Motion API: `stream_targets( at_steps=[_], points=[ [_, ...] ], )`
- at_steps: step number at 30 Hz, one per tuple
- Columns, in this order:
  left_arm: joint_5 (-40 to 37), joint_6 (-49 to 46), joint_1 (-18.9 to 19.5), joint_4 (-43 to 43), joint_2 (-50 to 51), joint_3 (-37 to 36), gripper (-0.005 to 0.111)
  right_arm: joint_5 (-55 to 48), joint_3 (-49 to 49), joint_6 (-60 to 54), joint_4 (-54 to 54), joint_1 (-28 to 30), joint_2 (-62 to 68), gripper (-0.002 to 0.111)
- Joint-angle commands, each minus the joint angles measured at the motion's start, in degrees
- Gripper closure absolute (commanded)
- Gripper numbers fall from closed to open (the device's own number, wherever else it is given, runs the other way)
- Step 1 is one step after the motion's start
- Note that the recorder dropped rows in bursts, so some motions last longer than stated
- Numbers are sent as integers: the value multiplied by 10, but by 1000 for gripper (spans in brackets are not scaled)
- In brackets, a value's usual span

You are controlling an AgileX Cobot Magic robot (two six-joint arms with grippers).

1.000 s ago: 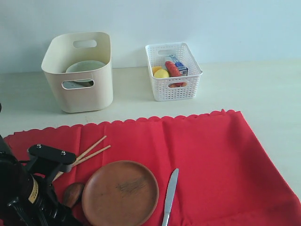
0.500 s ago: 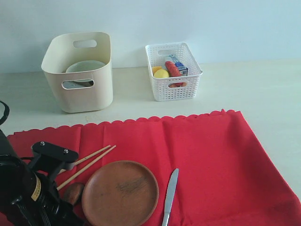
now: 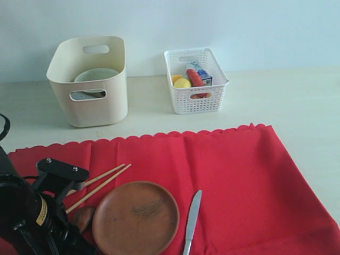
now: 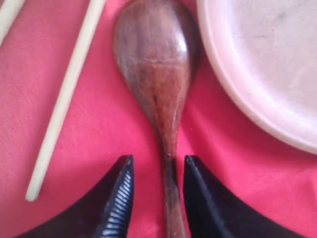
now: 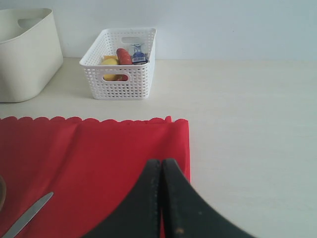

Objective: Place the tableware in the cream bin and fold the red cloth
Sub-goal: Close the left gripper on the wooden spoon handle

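Red cloth [image 3: 228,180]: matt woven fabric, fine rough weave. Spoon [image 4: 156,74]: dark wood, glossy polish. Chopsticks [image 4: 64,99]: pale matt wood. Plate [image 3: 135,218]: brown wood, dull, grain visible. Knife [image 3: 192,215]: smooth shiny steel. Cream bin [image 3: 98,109]: smooth plastic. Basket [image 3: 199,98]: white lattice plastic.

Nothing legible anywhere. Too tiny to read: small yellow label [image 3: 41,210] on the left arm [image 3: 18,220]. Blurred beyond reading: printing on the blue carton [image 3: 203,77] in the white basket [image 3: 197,102].
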State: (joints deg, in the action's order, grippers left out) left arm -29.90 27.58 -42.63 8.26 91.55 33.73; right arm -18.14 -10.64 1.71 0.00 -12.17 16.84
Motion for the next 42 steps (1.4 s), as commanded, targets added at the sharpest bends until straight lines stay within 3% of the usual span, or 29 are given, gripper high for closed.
stream_targets(
  at_steps=[1,5,23,26,33,42],
  points=[
    [2,3,2,-2,2,-2,67,3,0,0,0,2,-3,108],
    [2,1,2,-5,2,-2,59,3,0,1,0,2,-3,108],
    [2,-10,2,-18,38,-2,60,3,0,1,0,2,-3,108],
    [1,-10,2,-18,38,-2,68,3,0,1,0,2,-3,108],
    [1,-10,2,-18,36,-2,105,3,0,0,0,2,-3,108],
    [-11,-10,2,-19,12,-2,107,3,0,1,0,2,-3,108]
  ],
)
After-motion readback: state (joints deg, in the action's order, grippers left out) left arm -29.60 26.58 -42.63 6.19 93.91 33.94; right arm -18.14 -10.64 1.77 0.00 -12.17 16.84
